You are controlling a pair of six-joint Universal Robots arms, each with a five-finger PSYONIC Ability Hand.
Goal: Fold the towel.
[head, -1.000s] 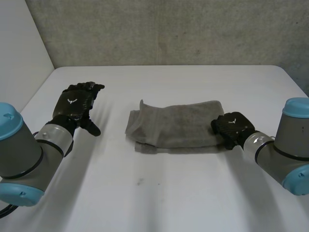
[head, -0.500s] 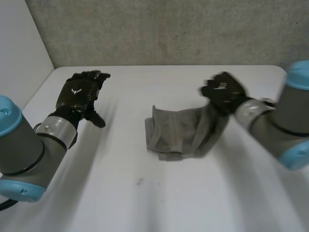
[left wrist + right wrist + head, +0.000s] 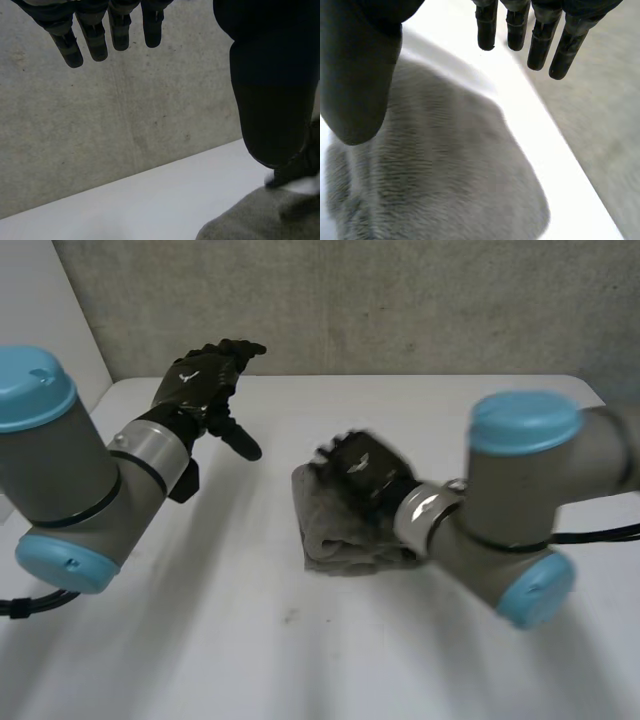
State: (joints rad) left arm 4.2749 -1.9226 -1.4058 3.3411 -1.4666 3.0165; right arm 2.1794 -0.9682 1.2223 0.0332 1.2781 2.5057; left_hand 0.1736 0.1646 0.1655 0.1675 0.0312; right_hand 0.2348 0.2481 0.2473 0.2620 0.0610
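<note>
The grey towel (image 3: 335, 535) lies on the white table (image 3: 300, 660) as a short folded bundle, a little right of the middle. My right hand (image 3: 360, 468) hovers just over the towel's far left part, its arm reaching across from the right. In the right wrist view its fingers (image 3: 540, 45) are straight and spread above the towel (image 3: 445, 175), with no cloth between them and the thumb. My left hand (image 3: 200, 380) is raised at the far left, well clear of the towel, fingers straight. A corner of the towel (image 3: 250, 220) lies below its thumb (image 3: 270, 100).
A grey concrete wall (image 3: 400, 300) runs along the table's far edge, and a white wall (image 3: 40, 350) stands at the left. The bulky right arm (image 3: 510, 510) hangs over the table's right half.
My right hand lifted the towel's right end, swung it left over the rest and let go, opening. The towel is now shorter and thicker. My left hand rose and moved back.
</note>
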